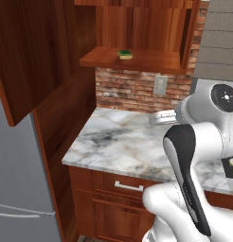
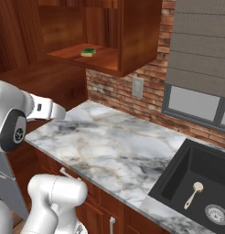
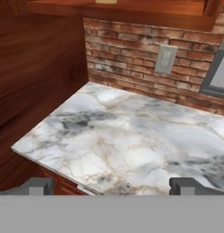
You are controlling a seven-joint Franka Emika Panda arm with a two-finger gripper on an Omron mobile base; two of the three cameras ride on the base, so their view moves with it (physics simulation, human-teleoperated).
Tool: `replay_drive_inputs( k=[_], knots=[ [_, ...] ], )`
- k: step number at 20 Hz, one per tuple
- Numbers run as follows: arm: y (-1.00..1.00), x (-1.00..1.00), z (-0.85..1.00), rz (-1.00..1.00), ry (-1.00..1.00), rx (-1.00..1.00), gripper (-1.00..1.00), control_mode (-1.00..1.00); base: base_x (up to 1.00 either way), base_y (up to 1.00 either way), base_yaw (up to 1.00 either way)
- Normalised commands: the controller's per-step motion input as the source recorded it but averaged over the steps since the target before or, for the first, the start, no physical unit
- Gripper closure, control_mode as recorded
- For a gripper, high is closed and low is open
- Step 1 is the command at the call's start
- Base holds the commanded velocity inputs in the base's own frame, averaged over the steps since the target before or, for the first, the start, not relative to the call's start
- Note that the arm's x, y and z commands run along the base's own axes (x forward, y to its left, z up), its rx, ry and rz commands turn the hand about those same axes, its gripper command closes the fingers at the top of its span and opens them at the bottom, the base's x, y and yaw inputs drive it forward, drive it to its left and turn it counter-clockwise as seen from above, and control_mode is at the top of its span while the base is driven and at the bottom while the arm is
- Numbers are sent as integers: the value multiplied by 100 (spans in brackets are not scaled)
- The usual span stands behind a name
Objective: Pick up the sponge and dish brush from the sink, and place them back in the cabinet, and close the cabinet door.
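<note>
Sponge (image 1: 125,55) green side up on the cabinet (image 1: 137,28) shelf, around the middle of its depth, cabinet door (image 1: 28,56) swung open, dish brush (image 2: 193,194) lying in the black sink (image 2: 178,183) near the drain, gripper (image 3: 113,185) empty with fingers spread wide over the marble counter (image 3: 132,136).

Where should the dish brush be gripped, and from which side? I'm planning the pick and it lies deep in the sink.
Probably the thin handle, taken from straight above. The dish brush lies flat on the floor of the sink, round head away from the drain, so the walls block a sideways approach. Set the open tool across the handle.
</note>
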Motion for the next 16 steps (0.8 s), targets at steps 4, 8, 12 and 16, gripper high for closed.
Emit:
replay_drive_inputs(
  k=[4,8,12,16],
  knots=[
    [-6,-13,0,0,0,0,-100,-100,0,0,0],
    [-9,-7,0,0,0,1,-100,-100,0,0,0],
    [-9,-4,0,0,0,1,-100,-100,0,0,0],
    [-1,0,0,0,0,0,-100,-100,0,0,0]
  ],
)
